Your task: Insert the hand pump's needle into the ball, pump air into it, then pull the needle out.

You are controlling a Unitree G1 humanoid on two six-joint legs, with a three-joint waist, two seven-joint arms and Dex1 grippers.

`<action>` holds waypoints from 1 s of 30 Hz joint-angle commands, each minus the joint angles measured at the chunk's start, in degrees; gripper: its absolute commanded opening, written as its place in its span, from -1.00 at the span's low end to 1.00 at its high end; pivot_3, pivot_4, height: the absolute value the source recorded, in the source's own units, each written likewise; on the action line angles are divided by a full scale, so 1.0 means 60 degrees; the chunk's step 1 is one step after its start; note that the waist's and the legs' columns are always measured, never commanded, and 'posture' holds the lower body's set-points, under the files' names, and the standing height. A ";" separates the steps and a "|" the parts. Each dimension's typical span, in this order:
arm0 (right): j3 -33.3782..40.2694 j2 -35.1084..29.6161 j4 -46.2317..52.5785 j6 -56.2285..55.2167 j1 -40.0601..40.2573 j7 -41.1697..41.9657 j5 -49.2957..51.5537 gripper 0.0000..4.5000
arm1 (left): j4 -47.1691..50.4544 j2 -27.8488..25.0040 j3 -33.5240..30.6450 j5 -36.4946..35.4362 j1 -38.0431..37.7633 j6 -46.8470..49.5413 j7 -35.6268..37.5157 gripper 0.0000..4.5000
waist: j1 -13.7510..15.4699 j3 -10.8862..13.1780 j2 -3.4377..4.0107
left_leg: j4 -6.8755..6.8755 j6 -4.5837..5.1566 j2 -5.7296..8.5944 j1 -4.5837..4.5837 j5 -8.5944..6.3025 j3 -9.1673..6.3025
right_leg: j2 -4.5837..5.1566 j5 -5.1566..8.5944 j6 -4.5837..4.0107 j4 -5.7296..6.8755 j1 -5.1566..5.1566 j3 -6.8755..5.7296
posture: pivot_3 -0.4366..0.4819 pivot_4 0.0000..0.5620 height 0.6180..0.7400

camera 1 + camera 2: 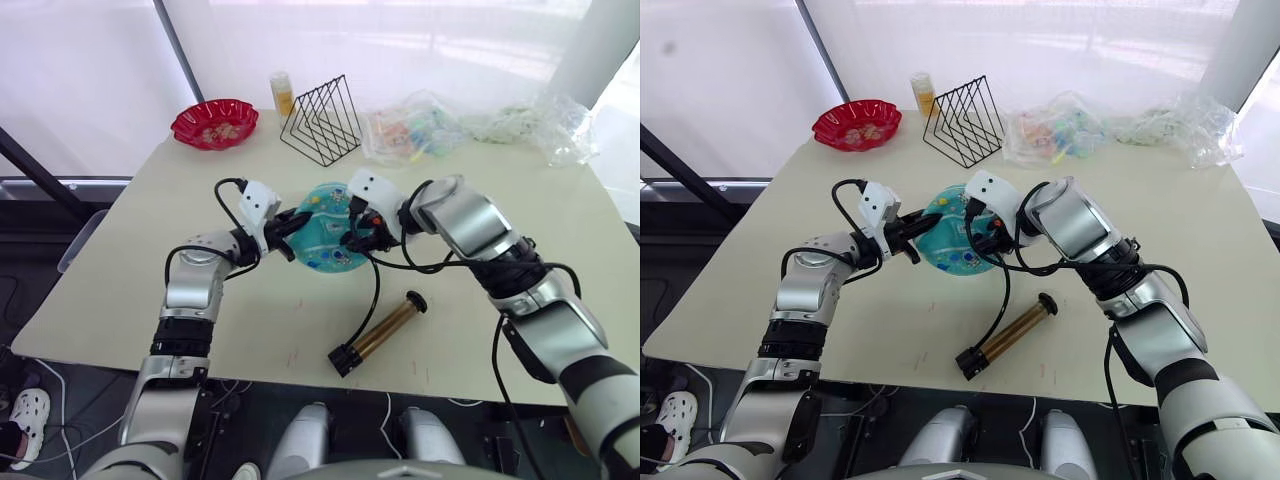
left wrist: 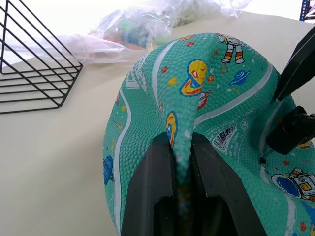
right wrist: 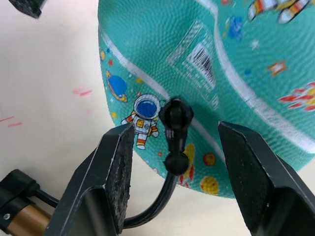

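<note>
Teal ball (image 1: 327, 238) mid-desk: your left pincer (image 2: 183, 196) pinches it | right pincer (image 3: 177, 162) released around hose (image 3: 173, 142) | pump (image 1: 385, 330) near front edge

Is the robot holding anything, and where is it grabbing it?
The left end effector pinches a fold of the ball. The right end effector is open, holding nothing.

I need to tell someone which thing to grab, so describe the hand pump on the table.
On the beige table, look at the near edge, just in front of the teal ball. The hand pump lies flat there: a gold-bronze cylinder with black ends, its thin black hose curving up to the ball.
</note>
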State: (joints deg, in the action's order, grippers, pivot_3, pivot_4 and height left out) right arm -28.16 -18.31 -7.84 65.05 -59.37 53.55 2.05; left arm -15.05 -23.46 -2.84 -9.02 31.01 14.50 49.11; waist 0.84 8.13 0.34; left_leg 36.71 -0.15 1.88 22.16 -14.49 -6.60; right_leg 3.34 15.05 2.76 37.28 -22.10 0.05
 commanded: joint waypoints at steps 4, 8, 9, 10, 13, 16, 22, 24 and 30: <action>-0.0104 0.0233 -0.0197 -0.0120 -0.0375 -0.0179 0.0179 0.24 | -0.0286 0.0216 0.0823 0.0147 -0.0310 0.0287 0.0203 -1.00 | 0.0002 0.0000 0.0000 | 0.0000 0.0000 0.0001 0.0001 0.0000 0.0000 | 0.0000 0.0000 0.0000 0.0000 0.0001 -0.0001 | -0.05 -0.47 1.00; -0.0045 0.0289 -0.0379 -0.0210 -0.0432 -0.0332 0.0208 0.24 | -0.0242 0.0210 0.0823 0.0141 -0.0337 0.0299 0.0199 -1.00 | 0.0002 0.0001 0.0001 | 0.0000 0.0000 0.0001 0.0001 0.0000 -0.0002 | 0.0000 0.0000 0.0000 0.0000 0.0000 -0.0002 | -0.05 -0.47 1.00; -0.0032 0.0292 -0.0404 -0.0225 -0.0440 -0.0362 0.0215 0.24 | -0.0228 0.0203 0.0822 0.0140 -0.0350 0.0300 0.0200 -1.00 | 0.0000 0.0001 0.0001 | 0.0000 0.0000 0.0001 0.0001 0.0000 -0.0002 | 0.0000 0.0000 0.0000 0.0000 0.0001 -0.0002 | -0.05 -0.47 1.00; -0.0027 0.0290 -0.0446 -0.0248 -0.0459 -0.0375 0.0229 0.24 | -0.0243 0.0202 0.0824 0.0145 -0.0341 0.0293 0.0202 -1.00 | -0.0002 0.0000 0.0001 | 0.0000 0.0000 0.0002 0.0001 0.0000 0.0000 | 0.0000 0.0000 0.0000 0.0000 0.0001 -0.0001 | -0.05 -0.47 1.00; -0.0010 0.0293 -0.0530 -0.0311 -0.0510 -0.0407 0.0276 0.24 | -0.0288 0.0210 0.0832 0.0154 -0.0310 0.0277 0.0200 -1.00 | -0.0003 0.0000 0.0001 | 0.0000 0.0000 0.0002 0.0000 0.0000 0.0000 | 0.0000 0.0000 0.0000 0.0002 0.0001 -0.0001 | -0.05 -0.47 1.00; 0.0010 0.0312 -0.0588 -0.0355 -0.0545 -0.0453 0.0305 0.24 | -0.0312 0.0213 0.0834 0.0153 -0.0305 0.0263 0.0210 -1.00 | -0.0005 0.0000 0.0001 | 0.0000 0.0000 0.0002 -0.0001 0.0000 0.0000 | -0.0001 0.0000 0.0000 0.0002 0.0001 -0.0001 | -0.05 -0.47 1.00; 0.0047 0.0336 -0.0710 -0.0441 -0.0589 -0.0537 0.0355 0.24 | -0.0368 0.0210 0.0847 0.0168 -0.0300 0.0225 0.0226 -1.00 | -0.0008 0.0000 0.0001 | 0.0000 0.0000 0.0002 -0.0002 0.0001 0.0000 | -0.0001 0.0000 0.0000 0.0004 0.0001 -0.0001 | -0.05 -0.47 1.00; 0.0073 0.0346 -0.0746 -0.0464 -0.0605 -0.0573 0.0366 0.24 | -0.0375 0.0206 0.0852 0.0174 -0.0315 0.0211 0.0230 -1.00 | -0.0008 0.0000 0.0001 | 0.0000 0.0000 0.0002 -0.0003 0.0001 0.0000 | -0.0001 0.0000 0.0000 0.0005 0.0001 -0.0001 | -0.05 -0.47 1.00; 0.0034 0.0340 -0.0778 -0.0513 -0.0645 -0.0605 0.0404 -0.12 | -0.0408 0.0208 0.0858 0.0186 -0.0338 0.0172 0.0227 -1.00 | -0.0004 0.0001 0.0001 | 0.0001 0.0000 0.0002 -0.0003 0.0001 0.0000 | -0.0001 0.0000 0.0000 0.0008 0.0001 -0.0001 | -0.05 -0.47 1.00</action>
State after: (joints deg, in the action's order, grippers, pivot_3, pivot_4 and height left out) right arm -29.24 -16.50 -13.67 63.01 -61.39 50.18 4.40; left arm -15.18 -23.51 -2.75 -9.00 30.95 14.23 48.99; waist 0.81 8.14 0.35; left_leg 36.72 -0.15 1.89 22.14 -14.48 -6.61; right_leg 3.33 15.05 2.76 37.33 -22.10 0.04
